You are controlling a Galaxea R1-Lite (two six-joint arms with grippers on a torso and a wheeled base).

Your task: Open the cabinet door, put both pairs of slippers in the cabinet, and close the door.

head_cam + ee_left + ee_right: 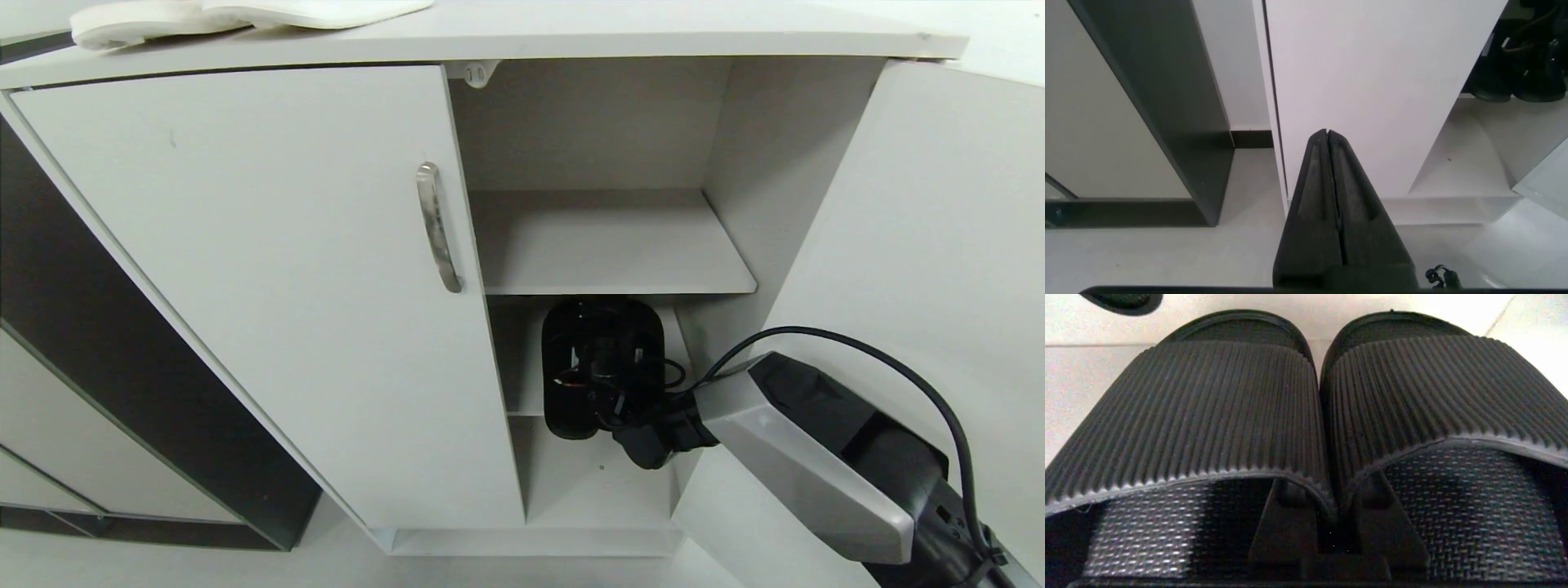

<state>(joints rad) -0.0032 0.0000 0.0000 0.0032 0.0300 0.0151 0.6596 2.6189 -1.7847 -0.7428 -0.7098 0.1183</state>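
Head view: black slippers (602, 367) held inside the open cabinet (604, 245)

The right gripper (1331, 529) grasps the pair at the lower shelf, one of its fingers (1290, 527) inside each slipper, pinching the inner walls together. The right door (939, 245) stands open and the left door (245, 269) is closed. White slippers (237, 15) lie on the cabinet's top. The left gripper (1328, 163) is clenched on nothing, outside the closed door.
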